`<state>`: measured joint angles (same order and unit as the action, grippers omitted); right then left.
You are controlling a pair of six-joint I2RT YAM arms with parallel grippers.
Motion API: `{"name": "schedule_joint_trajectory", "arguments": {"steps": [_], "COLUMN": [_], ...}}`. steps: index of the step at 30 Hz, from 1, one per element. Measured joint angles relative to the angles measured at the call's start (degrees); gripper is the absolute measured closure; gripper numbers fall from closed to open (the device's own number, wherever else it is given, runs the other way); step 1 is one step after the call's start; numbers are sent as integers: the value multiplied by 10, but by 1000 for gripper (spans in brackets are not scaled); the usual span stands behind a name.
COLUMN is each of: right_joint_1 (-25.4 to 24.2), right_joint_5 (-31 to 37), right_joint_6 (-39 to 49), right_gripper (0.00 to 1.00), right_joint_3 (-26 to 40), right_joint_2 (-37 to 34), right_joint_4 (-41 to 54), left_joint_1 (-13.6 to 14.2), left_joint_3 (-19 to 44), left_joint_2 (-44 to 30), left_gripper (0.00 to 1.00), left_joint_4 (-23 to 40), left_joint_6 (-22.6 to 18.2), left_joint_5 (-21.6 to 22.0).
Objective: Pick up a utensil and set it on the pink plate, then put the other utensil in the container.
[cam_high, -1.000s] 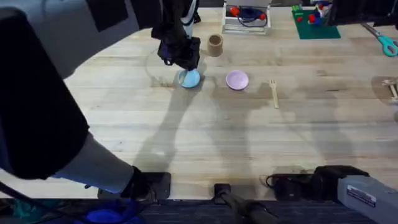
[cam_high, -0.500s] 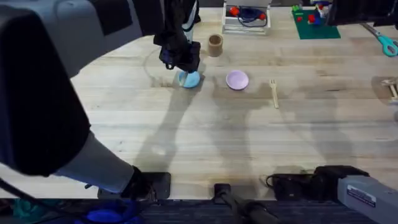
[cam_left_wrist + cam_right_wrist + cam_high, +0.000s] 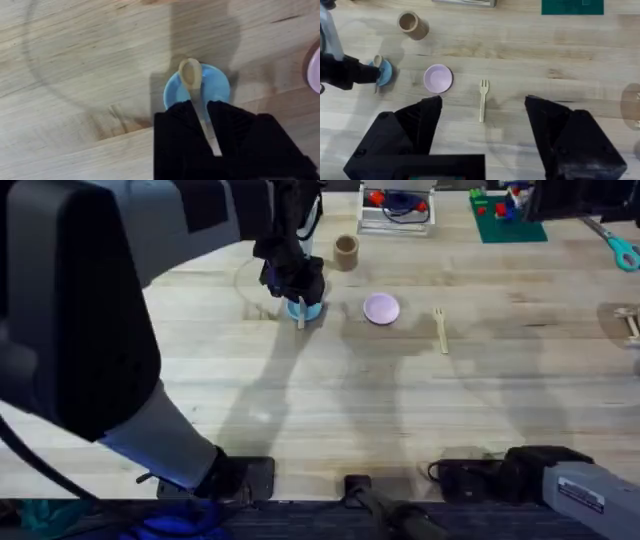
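Observation:
The spoon [image 3: 191, 75] has its round head over a light-blue plate [image 3: 220, 87], and its thin handle runs between the black fingers of my left gripper [image 3: 206, 131], which is opening. From overhead the left gripper [image 3: 293, 280] hangs over the blue plate [image 3: 312, 310], with the spoon handle [image 3: 300, 318] poking out toward the near side. The pink plate [image 3: 381, 308] lies bare just to the right. Right of that lies the fork [image 3: 440, 328], flat on the table. The tan container [image 3: 346, 252] stands behind the plates. My right gripper [image 3: 483, 102] is open, high above the back right of the table.
A clear box [image 3: 396, 208] with red and blue items and a green mat [image 3: 508, 222] sit at the back edge. Teal scissors [image 3: 622, 248] lie at the far right. The wide near half of the wooden table [image 3: 330, 410] is bare.
The left gripper has come down slightly over the blue plate, and the spoon handle now shows sticking out below it. The right arm has not moved.

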<state>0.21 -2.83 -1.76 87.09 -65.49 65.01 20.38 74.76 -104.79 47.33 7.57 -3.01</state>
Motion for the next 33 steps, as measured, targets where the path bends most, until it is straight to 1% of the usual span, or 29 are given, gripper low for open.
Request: {"name": "schedule_joint_trajectory", "arguments": {"steps": [9, 11, 13, 17, 23, 24, 25, 26, 33], "right_joint_1": [0, 0, 0, 0, 0, 0, 0, 0, 0], "right_joint_5": [0, 0, 0, 0, 0, 0, 0, 0, 0], "right_joint_6": [0, 0, 0, 0, 0, 0, 0, 0, 0], "right_gripper": [5, 5, 5, 5, 5, 5, 5, 6, 6], "right_joint_3": [0, 0, 0, 0, 0, 0, 0, 0, 0], "right_joint_2": [0, 0, 0, 0, 0, 0, 0, 0, 0], "right_joint_4": [0, 0, 0, 0, 0, 0, 0, 0, 0], "left_joint_1": [0, 0, 0, 0, 0, 0, 0, 0, 0], "left_joint_3": [0, 0, 0, 7, 60, 70, 81, 94, 188], "left_joint_2": [0, 0, 0, 0, 0, 0, 0, 0, 0], "left_gripper": [672, 622, 557, 354, 192, 140, 43, 17, 7], "left_joint_4": [0, 4, 13, 35, 67, 75, 82, 91, 167], "left_joint_6": [0, 0, 0, 2, 2, 1, 3, 3, 3], "left_joint_5": [0, 0, -2, -4, -4, -4, -5, -4, -4]}}
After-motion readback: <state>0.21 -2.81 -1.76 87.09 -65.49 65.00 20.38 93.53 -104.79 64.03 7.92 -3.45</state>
